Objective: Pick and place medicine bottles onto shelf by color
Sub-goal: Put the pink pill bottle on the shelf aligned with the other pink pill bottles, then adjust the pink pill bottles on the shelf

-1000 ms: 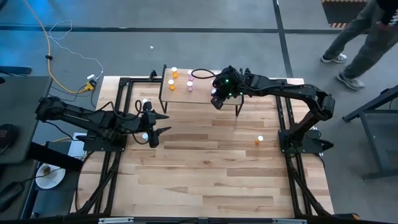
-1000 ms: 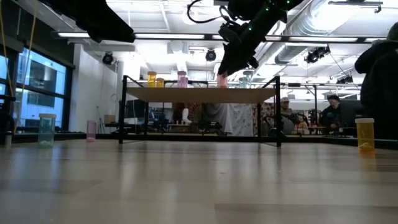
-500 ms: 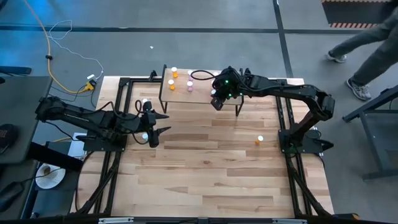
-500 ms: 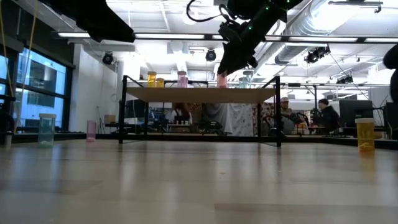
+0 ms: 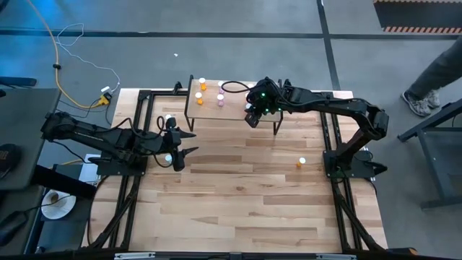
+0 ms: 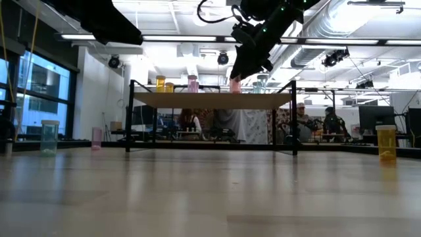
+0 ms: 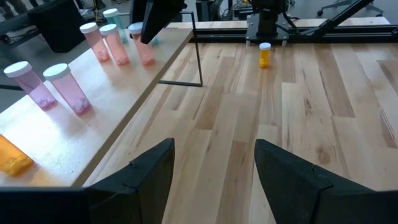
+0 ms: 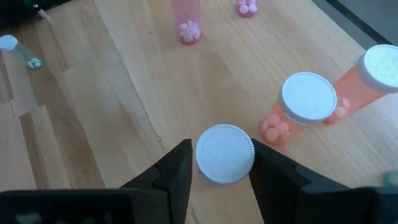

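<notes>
The pink bottle [image 8: 224, 154] stands on the shelf [image 5: 209, 110] between the right gripper [image 8: 219, 167] fingers, which have just loosened around its cap, so this placement looks nearly complete. The left gripper [image 7: 213, 163] waits spread beside the shelf.

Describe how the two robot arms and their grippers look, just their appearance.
Both arms are black, slim and jointed. The right arm carries small green lights near its wrist, with a thin dark cable looping beside it. The left gripper and right gripper each have two dark, flat, matte fingers.
</notes>
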`<action>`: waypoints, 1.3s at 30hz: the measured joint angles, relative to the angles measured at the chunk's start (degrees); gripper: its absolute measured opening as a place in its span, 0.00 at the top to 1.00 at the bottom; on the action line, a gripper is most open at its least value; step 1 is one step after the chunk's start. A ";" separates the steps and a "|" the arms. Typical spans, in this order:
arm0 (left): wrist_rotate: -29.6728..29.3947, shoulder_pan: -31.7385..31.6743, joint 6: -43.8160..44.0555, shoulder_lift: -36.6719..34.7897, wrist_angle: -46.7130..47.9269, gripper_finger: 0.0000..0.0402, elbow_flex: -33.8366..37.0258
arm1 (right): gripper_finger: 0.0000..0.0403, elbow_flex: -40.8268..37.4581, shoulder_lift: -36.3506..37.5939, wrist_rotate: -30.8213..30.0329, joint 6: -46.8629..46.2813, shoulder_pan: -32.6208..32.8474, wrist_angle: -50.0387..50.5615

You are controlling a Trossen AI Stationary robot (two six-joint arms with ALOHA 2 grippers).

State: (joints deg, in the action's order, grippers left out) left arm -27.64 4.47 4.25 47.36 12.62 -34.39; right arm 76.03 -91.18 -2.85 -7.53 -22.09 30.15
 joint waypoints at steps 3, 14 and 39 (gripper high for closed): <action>0.00 0.00 0.02 0.01 0.00 0.47 0.00 | 0.62 0.00 0.00 -0.02 -0.46 0.01 -0.04; 0.00 0.00 0.02 0.02 -0.02 0.47 0.00 | 0.56 -0.02 0.00 -1.74 -1.48 0.00 -1.25; 0.02 -0.01 0.02 0.00 -0.02 0.47 0.00 | 0.50 -0.02 0.72 -2.05 -1.46 -0.28 -3.95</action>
State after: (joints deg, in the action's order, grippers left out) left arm -27.62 4.46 4.27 47.35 12.60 -34.39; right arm 76.01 -90.46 -4.90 -8.99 -22.36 26.20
